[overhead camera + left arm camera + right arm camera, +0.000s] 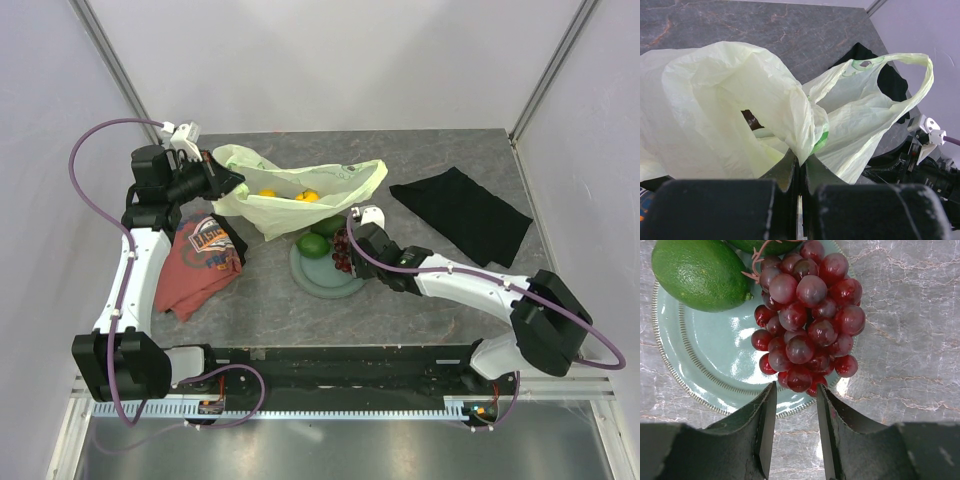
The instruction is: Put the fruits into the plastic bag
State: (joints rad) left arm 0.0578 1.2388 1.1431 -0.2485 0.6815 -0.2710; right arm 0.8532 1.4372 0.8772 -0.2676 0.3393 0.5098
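- Grape bunch: lies on the plate, toward its 3 o'clock side, in the right wrist view. Stem end points to 12 o'clock, toward the green oval fruit at the plate's 10 o'clock.
- Right gripper: jaws about half open and holding nothing. Its tips sit at the bunch's 6 o'clock end, with the lowest grapes just at the mouth of the gap.
- Handling, my read: the bunch looks light, lumpy and glossy. Single grapes are likely to slip or roll under the pads. A grip across the narrow lower cluster, or on the stem, should be surer than one around the wide middle.
- Green oval fruit looks firm and smooth, so a hold across its short axis should suit it.
- Plastic bag: lies at 11 o'clock from the plate in the top view. It is thin, limp and crinkly, and it will likely sag shut if let go.
- Left gripper: clamped on a fold of the bag's rim, lifting the mouth.
- Two yellow fruits already show through the bag.
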